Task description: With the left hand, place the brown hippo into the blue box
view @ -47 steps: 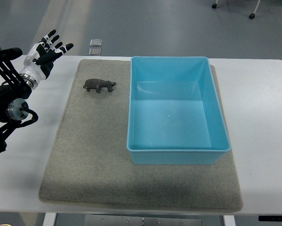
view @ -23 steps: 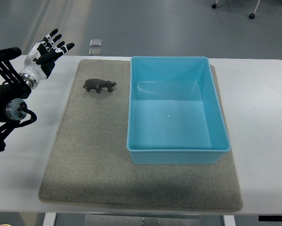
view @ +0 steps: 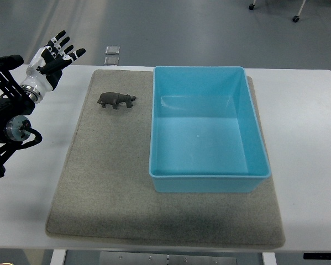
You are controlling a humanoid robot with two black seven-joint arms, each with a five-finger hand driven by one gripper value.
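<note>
Left hand (view: 50, 57) hovers at the far left corner of the white tabletop (view: 306, 132), fingers (view: 63, 43) spread wide and holding nothing, its black jointed arm entering from the left edge. Well to the left of the blue box (view: 208, 130), a smooth rectangular plastic tub with rounded corners, stands the brown hippo (view: 116, 100), a small dark matte figurine on four legs, snout toward the box. Both rest on a coarse grey felt mat (view: 107, 182).
</note>
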